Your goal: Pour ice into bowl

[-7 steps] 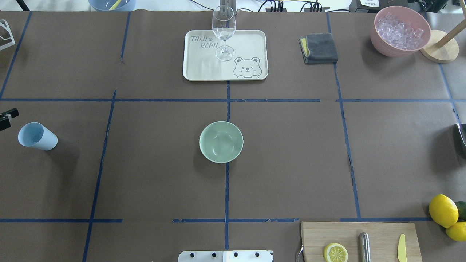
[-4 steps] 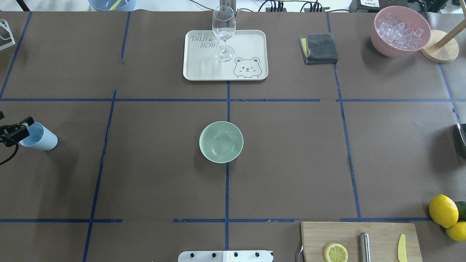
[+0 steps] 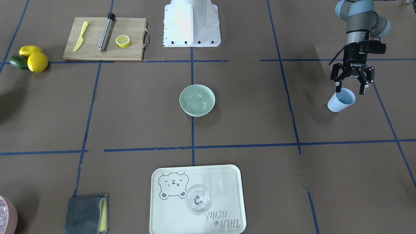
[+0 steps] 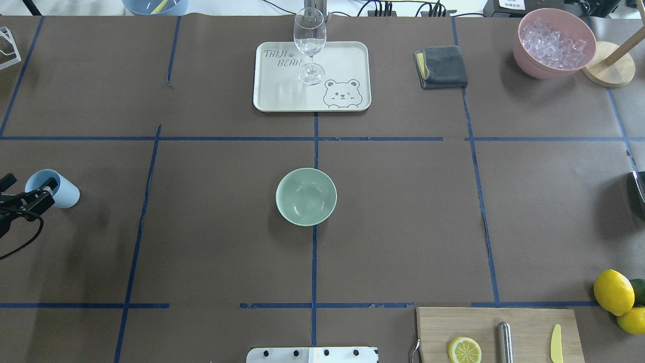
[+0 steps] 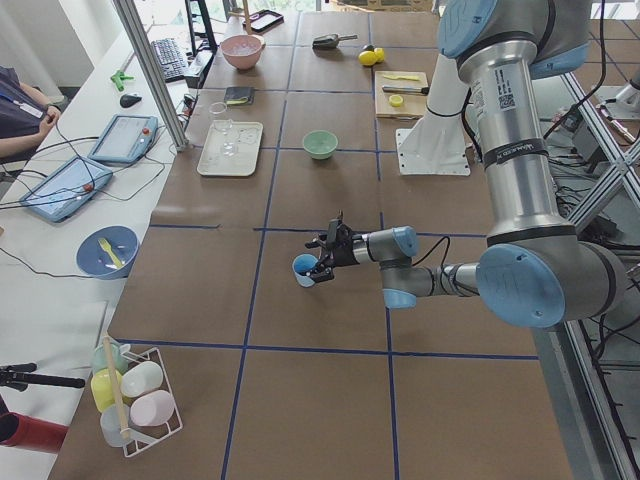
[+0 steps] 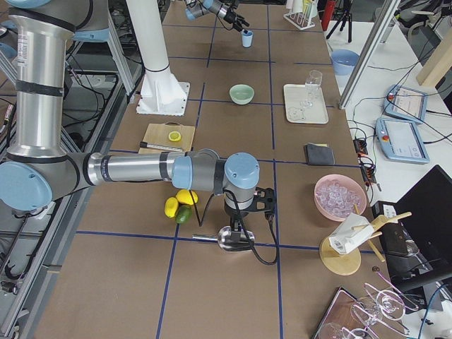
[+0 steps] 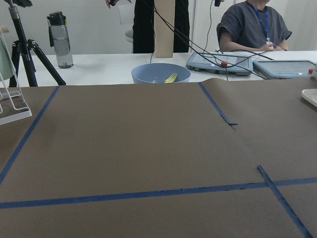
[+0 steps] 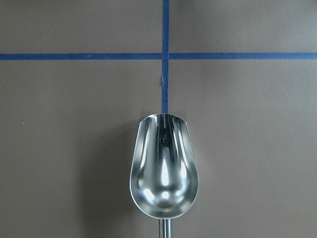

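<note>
The pale mint-green bowl (image 4: 306,196) stands empty at the table's middle, also in the front view (image 3: 197,100). Clear ice cubes (image 4: 554,40) fill the pink container (image 4: 526,63) at the far right corner. A light blue cup (image 3: 339,102) stands at the left edge; I cannot tell if it holds ice. My left gripper (image 3: 350,89) is open, with its fingers on either side of the cup's rim. My right gripper (image 6: 239,220) hangs over a metal scoop (image 8: 163,173). I cannot tell whether it is open or shut.
A tray (image 4: 352,60) with a clear wine glass (image 4: 309,43) stands at the back middle, a folded grey cloth (image 4: 442,66) to its right. A cutting board (image 4: 496,322) with a lemon half, lemons (image 4: 613,291) and the robot base (image 3: 191,22) are near the robot.
My left gripper has come in from the left edge and moved to the light blue cup. The bowl, cup and ice have not moved.
</note>
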### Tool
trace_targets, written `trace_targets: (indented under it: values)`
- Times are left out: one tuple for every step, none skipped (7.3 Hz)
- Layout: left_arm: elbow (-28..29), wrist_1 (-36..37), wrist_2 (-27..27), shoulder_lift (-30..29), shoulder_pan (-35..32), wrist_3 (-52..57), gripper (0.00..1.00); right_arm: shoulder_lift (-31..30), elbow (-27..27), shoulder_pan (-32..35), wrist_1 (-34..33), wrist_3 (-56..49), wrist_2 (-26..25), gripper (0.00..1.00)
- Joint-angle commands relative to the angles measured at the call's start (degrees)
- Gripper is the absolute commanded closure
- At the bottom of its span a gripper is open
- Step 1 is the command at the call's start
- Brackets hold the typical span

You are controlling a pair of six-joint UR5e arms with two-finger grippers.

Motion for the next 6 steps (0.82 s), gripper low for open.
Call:
trace_targets:
  values:
    - [1.3, 0.0, 3.3, -0.1, 2.0, -1.1, 0.0, 0.1, 0.0, 0.0, 0.0, 0.0, 0.0, 0.0]
    - [1.8, 0.0, 5.5, -0.1, 3.4, -1.8, 0.0, 0.1, 0.0, 0.0, 0.0, 0.0, 0.0, 0.0]
    - [1.8, 0.0, 5.9, -0.2, 4.0, -1.8, 0.0, 0.1, 0.0, 0.0, 0.0, 0.0, -0.1, 0.0]
    - [1.9, 0.0, 6.1, -0.3, 4.5, -2.1, 0.0, 0.2, -0.1, 0.0, 0.0, 0.0, 0.0, 0.0]
    - [2.2, 0.0, 6.7, -0.3, 4.9, -2.1, 0.0, 0.2, -0.1, 0.0, 0.0, 0.0, -0.1, 0.0]
    - [3.4, 0.0, 7.4, -0.6, 5.3, -2.9, 0.0, 0.3, -0.1, 0.0, 0.0, 0.0, -0.1, 0.0]
